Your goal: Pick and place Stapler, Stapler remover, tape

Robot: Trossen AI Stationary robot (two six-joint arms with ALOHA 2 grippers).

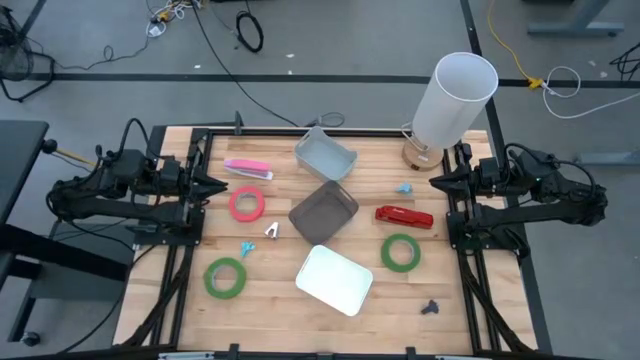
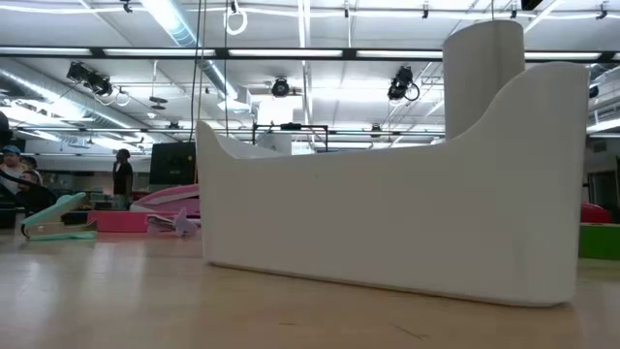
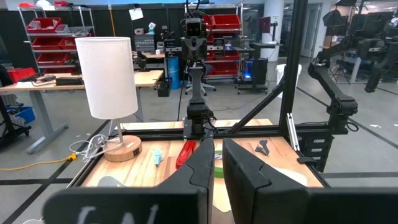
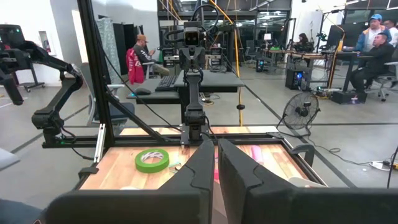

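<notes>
- Nothing looks placed yet: the red stapler (image 1: 404,216), the remover (image 1: 272,231) and all three tape rolls lie loose on the counter (image 1: 180,315).
- The red roll (image 1: 247,204) sits toward the left edge, one green roll (image 1: 226,277) near the front-left, the other (image 1: 400,252) right of centre.
- The left claw (image 1: 214,184) and right claw (image 1: 440,182) wait at the side edges, each nearly closed and empty.

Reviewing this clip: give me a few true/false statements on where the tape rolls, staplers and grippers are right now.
1. Three tape rolls lie on the table: red-pink, green, green. True.
2. The red stapler is inside the dark bin. False: it lies on the wood beside it.
3. The left gripper holds a tape roll. False: it holds nothing, at the table's left edge.
4. The right gripper waits at the right edge. True.
</notes>
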